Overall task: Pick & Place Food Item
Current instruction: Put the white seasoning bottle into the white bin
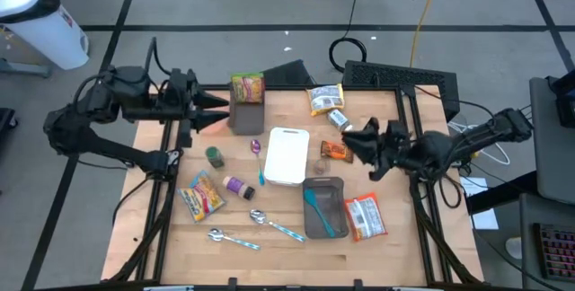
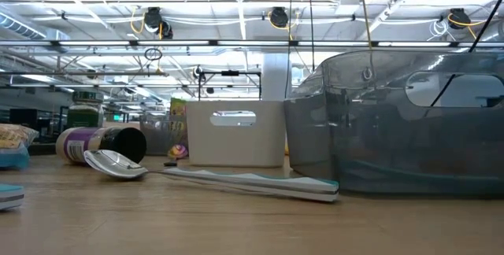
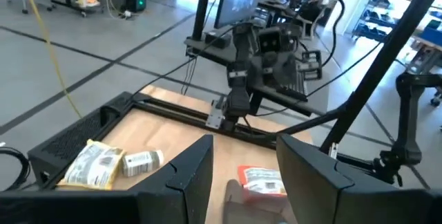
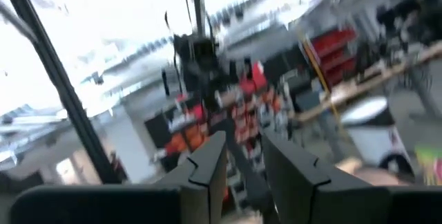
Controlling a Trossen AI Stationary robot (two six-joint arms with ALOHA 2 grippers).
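High view: the right arm's (image 1: 449, 147) jaws stand slightly apart with nothing between them, just beside the small orange snack packet (image 1: 334, 150). The packet lies flat on the table (image 1: 400, 255), between those jaws and the white container (image 1: 287, 156). The left arm's (image 1: 135, 101) jaws, open and empty, hover by the dark bin (image 1: 244, 116). The danger, I'd say, is a flat, slick packet meeting a narrow opening. The tips could skid over it, shove it against the container, or knock the small can (image 1: 338, 119) nearby.

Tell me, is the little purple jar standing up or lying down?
Lying down. The purple jar rests on its side on the wooden table, and the low view shows its round dark end facing sideways.
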